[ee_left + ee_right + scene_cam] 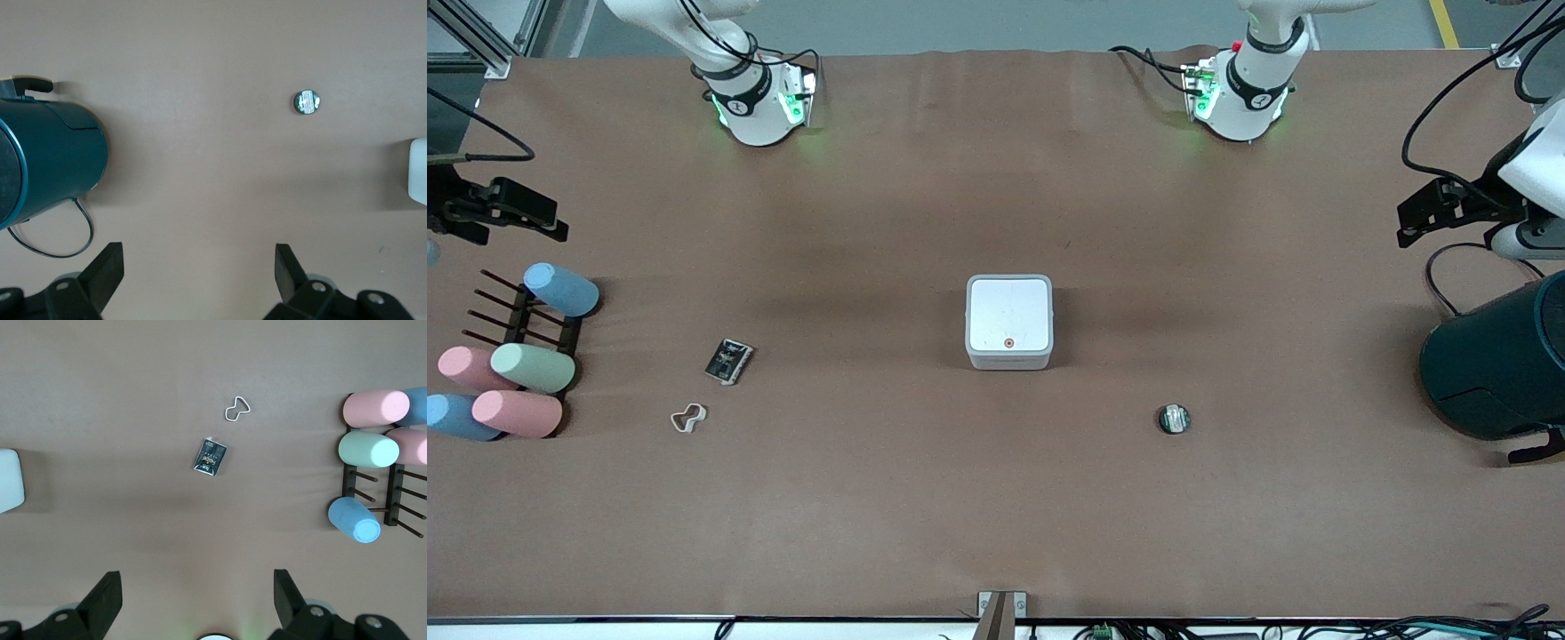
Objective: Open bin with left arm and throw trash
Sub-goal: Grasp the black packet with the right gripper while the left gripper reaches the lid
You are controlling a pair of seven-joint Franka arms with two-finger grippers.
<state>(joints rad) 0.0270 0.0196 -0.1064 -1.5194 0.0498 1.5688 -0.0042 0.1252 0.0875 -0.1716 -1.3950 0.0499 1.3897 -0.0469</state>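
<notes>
The white-grey bin (1009, 322) stands mid-table with its lid shut and the orange dot on the edge nearest the front camera. Its edge also shows in the left wrist view (419, 171) and the right wrist view (10, 480). The black packet (729, 361) and the white wavy loop (688, 417) lie toward the right arm's end. The dark disc (1175, 419) lies nearer the front camera than the bin, toward the left arm's end. My left gripper (199, 267) is open and empty, high above the table beside the teal cylinder. My right gripper (197, 593) is open and empty, high above the rack's end.
A large dark teal cylinder (1498, 360) with a cable lies at the left arm's end. A black rack with several pastel cylinders (516, 364) stands at the right arm's end. Both arm bases (1245, 89) stand along the table's edge farthest from the front camera.
</notes>
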